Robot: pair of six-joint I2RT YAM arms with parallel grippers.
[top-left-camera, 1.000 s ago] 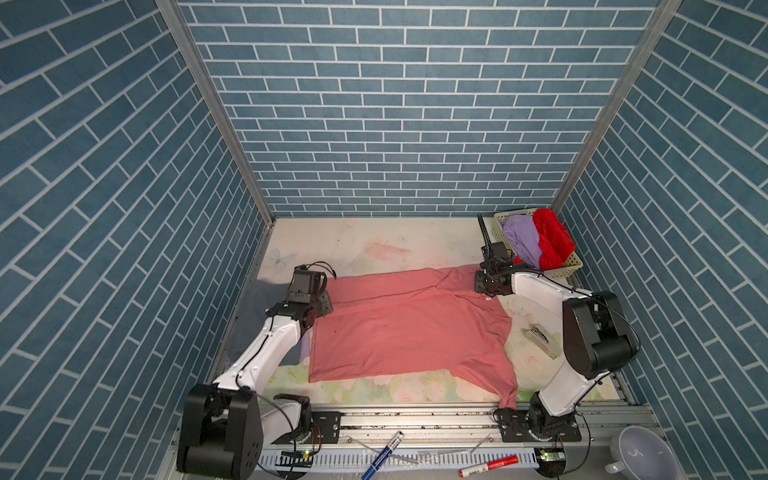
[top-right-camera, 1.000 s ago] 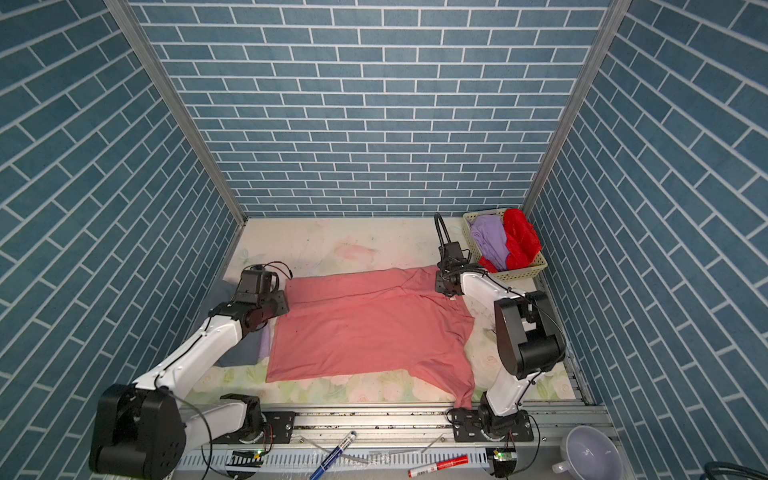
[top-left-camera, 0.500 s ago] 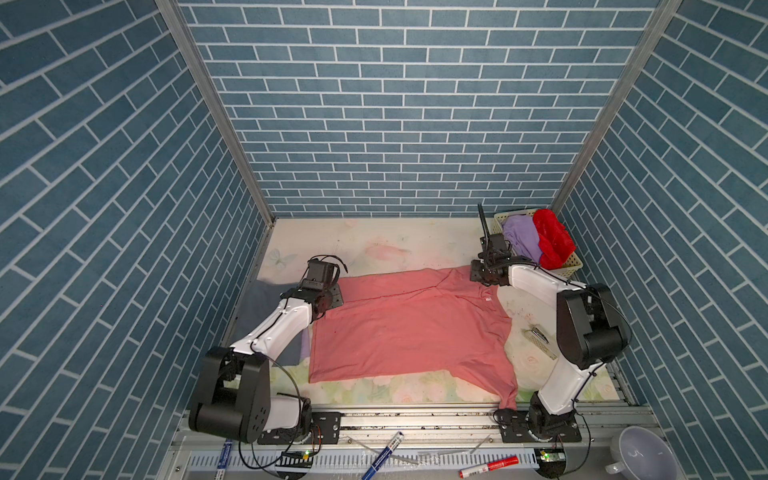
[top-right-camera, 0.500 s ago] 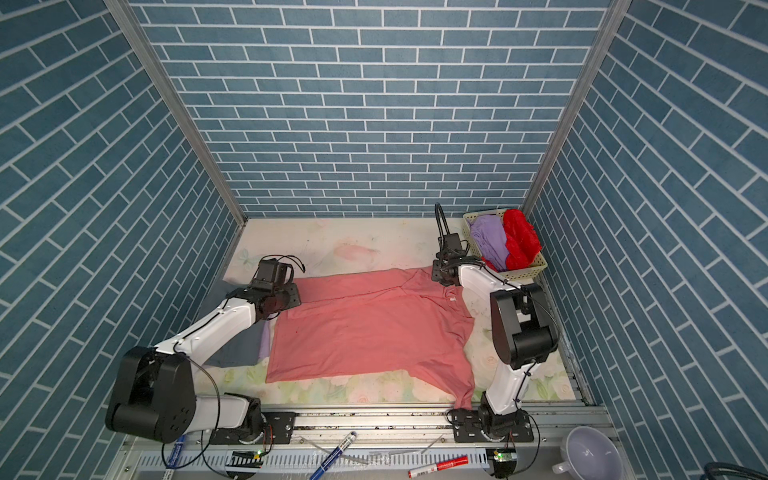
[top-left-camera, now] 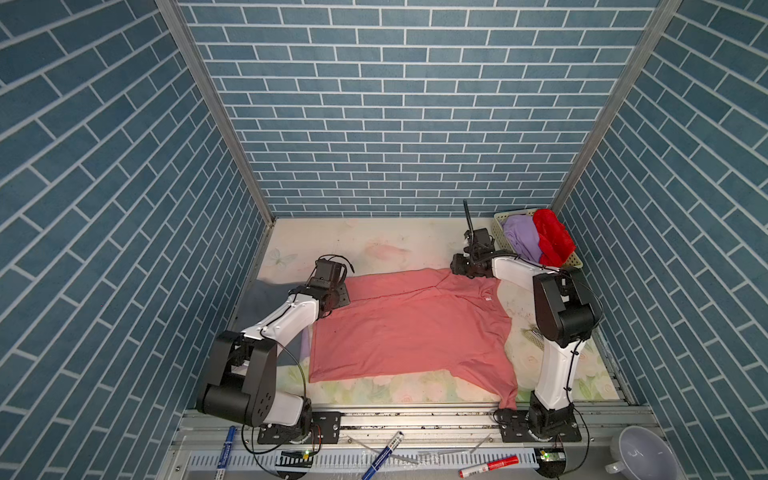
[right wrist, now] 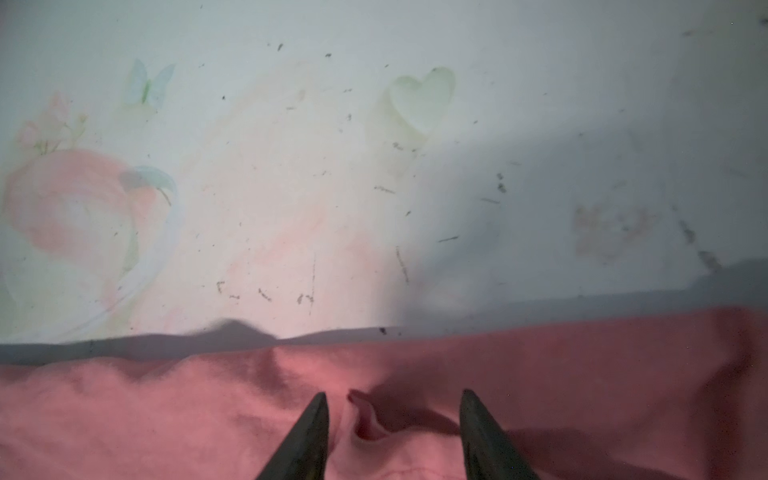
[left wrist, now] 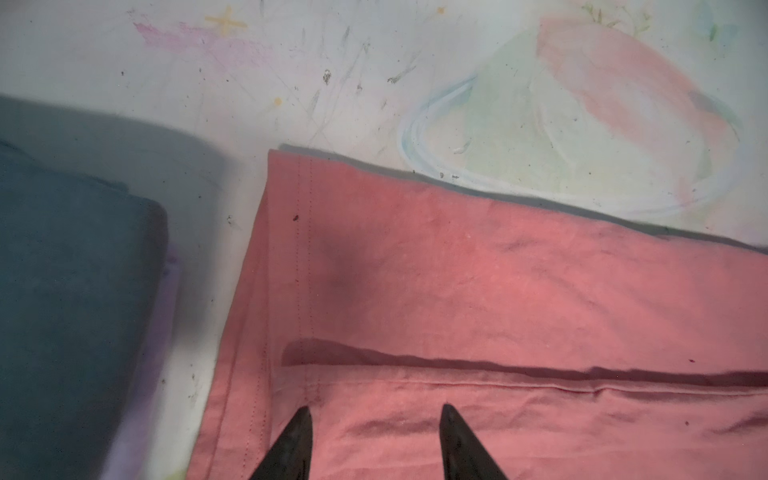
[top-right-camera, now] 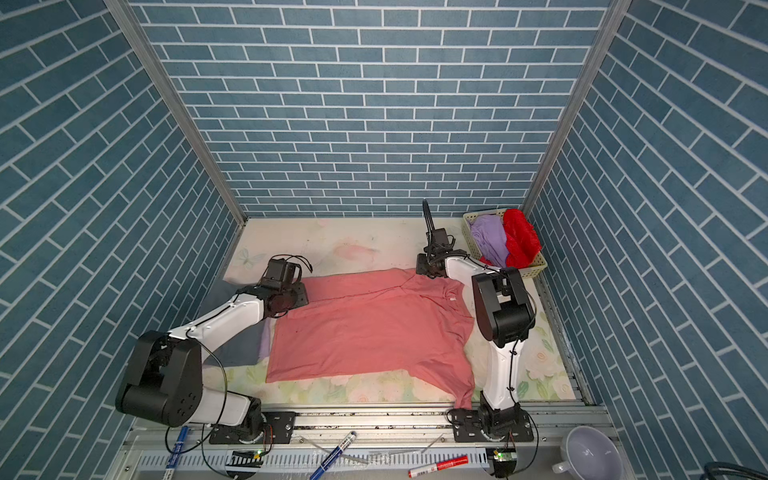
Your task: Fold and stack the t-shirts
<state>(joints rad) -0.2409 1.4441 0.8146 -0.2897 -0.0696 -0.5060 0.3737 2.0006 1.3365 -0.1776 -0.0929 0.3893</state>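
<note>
Plainly one salmon shirt (top-left-camera: pixel 407 332), one grey shirt (top-left-camera: pixel 269 297), one basket (top-left-camera: pixel 498 222) holding two more.

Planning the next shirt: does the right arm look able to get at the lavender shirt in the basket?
Probably yes: the right gripper is open, close beside the basket, and the lavender shirt lies exposed there next to the red shirt.
</note>
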